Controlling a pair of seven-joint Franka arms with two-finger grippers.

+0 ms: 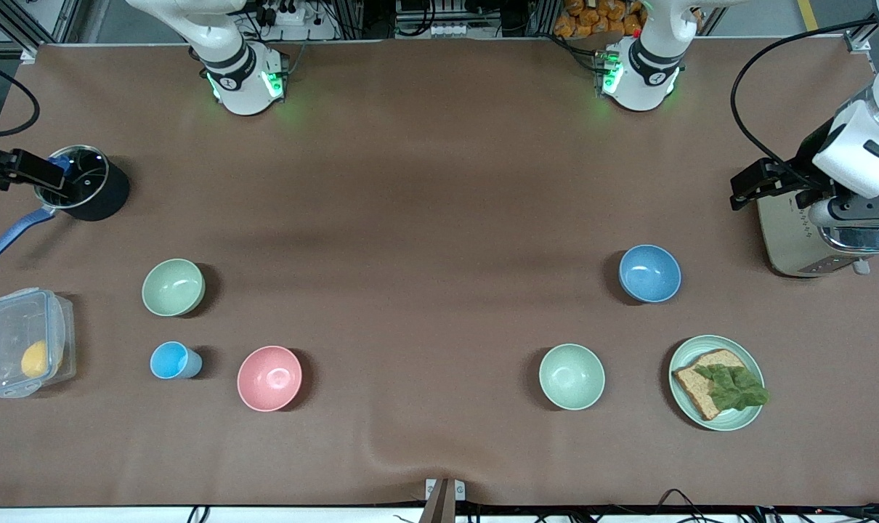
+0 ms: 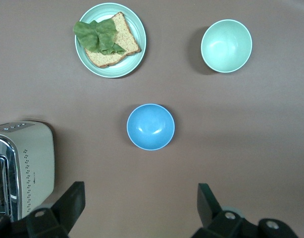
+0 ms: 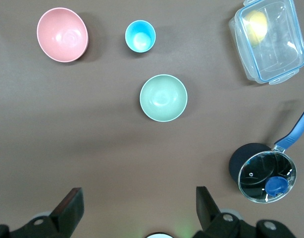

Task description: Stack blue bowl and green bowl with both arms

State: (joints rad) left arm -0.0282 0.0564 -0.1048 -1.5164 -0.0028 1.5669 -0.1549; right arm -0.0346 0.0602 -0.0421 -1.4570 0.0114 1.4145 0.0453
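Note:
The blue bowl (image 1: 649,273) stands upright toward the left arm's end of the table; it also shows in the left wrist view (image 2: 150,127). The sage-green bowl (image 1: 173,288) stands upright toward the right arm's end; it also shows in the right wrist view (image 3: 163,97). Both bowls are empty and far apart. My left gripper (image 1: 741,190) hangs high over the table beside the toaster, open and empty (image 2: 140,191). My right gripper (image 1: 51,176) hangs high over the table beside the pot, open and empty (image 3: 139,196).
A paler mint bowl (image 1: 572,376) and a green plate (image 1: 683,356) with bread and lettuce lie nearer the camera than the blue bowl. A toaster (image 1: 795,232), a pink bowl (image 1: 269,378), a light-blue cup (image 1: 174,360), a lidded pot (image 1: 83,181) and a clear box (image 1: 25,352) also stand here.

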